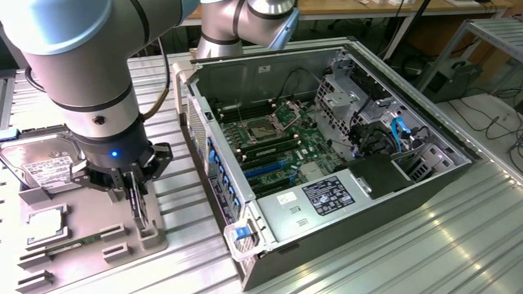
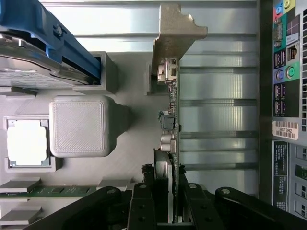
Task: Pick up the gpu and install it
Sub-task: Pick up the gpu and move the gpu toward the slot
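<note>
Here our hand (image 1: 134, 191) comes straight down on the gpu (image 2: 172, 120) and pinches it, one finger on each flat face, near one end of its upper edge. The grip makes sense to us: the card stands on edge in a slot of the grey tray (image 2: 129, 153), so its top edge is the only part that can be reached from above. Held upright like this, it would also meet a motherboard slot edge-first. The tray rests on the bench (image 1: 425, 245) at the exterior view's left, just beside the open computer case (image 1: 270, 61), which lies on its side with its board facing up. That probably explains the layout, with every part parked close to where it must go. The card's lower edge seems to sit in the tray slot, though we cannot tell whether it has lifted clear.

Edge-on, the gpu looks thin and dark, a slim green board with small silver parts along one face. At the end far from the fingers, a pale metal bracket (image 2: 175, 28) bends off to one side. A hard drive (image 1: 41, 162) and a narrow memory stick (image 1: 70, 247) lie in their own tray bays, well apart from the grip.
</note>
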Available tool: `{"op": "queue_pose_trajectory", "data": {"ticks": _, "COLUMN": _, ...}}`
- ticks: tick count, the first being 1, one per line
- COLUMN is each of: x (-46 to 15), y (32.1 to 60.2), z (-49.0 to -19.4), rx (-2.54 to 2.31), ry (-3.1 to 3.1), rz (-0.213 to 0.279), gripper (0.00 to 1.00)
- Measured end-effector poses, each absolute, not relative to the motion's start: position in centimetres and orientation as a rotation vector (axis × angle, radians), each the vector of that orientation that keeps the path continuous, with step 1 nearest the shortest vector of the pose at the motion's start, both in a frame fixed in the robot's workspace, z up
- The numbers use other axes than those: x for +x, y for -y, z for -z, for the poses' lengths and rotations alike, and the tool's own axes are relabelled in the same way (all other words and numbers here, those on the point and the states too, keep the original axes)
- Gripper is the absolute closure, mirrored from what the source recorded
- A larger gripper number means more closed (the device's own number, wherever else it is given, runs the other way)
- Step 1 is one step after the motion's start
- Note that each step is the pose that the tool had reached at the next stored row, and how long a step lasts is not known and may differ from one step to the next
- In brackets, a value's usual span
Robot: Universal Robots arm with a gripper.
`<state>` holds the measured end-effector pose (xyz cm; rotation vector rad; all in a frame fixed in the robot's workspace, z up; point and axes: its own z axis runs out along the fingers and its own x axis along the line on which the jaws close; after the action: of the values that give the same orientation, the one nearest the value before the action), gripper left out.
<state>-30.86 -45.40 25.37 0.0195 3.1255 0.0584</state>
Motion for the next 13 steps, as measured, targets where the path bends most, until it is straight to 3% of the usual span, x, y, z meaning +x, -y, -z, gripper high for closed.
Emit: {"op": "queue_pose_trajectory", "data": {"ticks": 13, "x": -30.86, "y": 45.40, "z": -26.02, "rx": 0.019, "ry": -3.126, "rz": -0.056, "gripper": 0.72}}
